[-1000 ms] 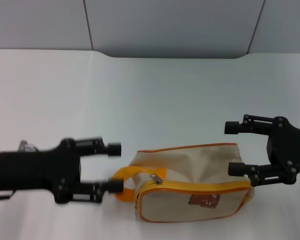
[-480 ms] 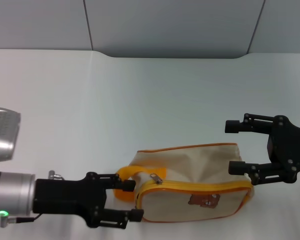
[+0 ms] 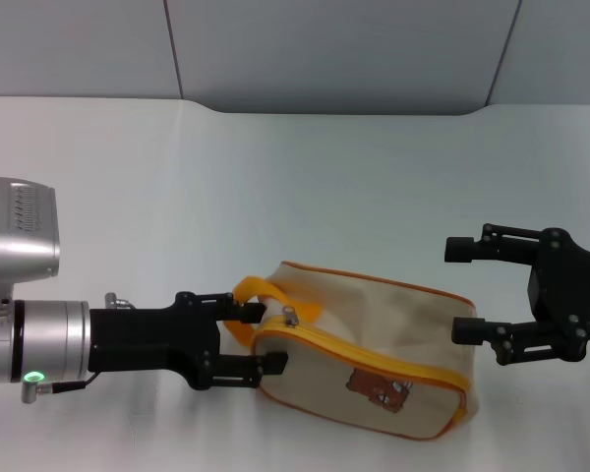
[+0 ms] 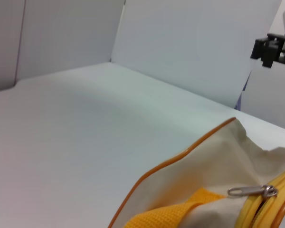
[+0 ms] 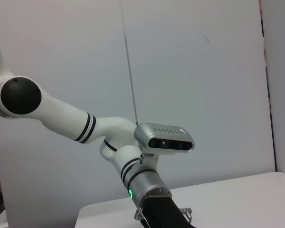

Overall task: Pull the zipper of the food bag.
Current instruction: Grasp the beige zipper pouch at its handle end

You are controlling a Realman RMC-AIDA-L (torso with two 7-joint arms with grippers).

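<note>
The beige food bag [image 3: 393,310] lies tilted on the white table, with a brown bear print [image 3: 379,390] on its front. Its orange zipper [image 3: 364,346] runs along the top front edge. The silver pull tab [image 3: 289,315] sits at the left end and also shows in the left wrist view [image 4: 251,191]. My left gripper [image 3: 259,337] is open and straddles the bag's left end, beside the orange loop handle [image 3: 248,293], with the pull tab just past its fingertips. My right gripper [image 3: 460,289] is open just right of the bag's right end, not touching it.
The white table [image 3: 305,187] reaches back to grey wall panels [image 3: 334,49]. My right gripper shows far off in the left wrist view [image 4: 270,47]. My left arm with its silver wrist camera [image 5: 164,137] shows in the right wrist view.
My left gripper dropped toward the near edge, reached right around the bag's left end, and is now down at the table top. The bag's left end shifted away from me, so the bag lies tilted. The right gripper stayed.
</note>
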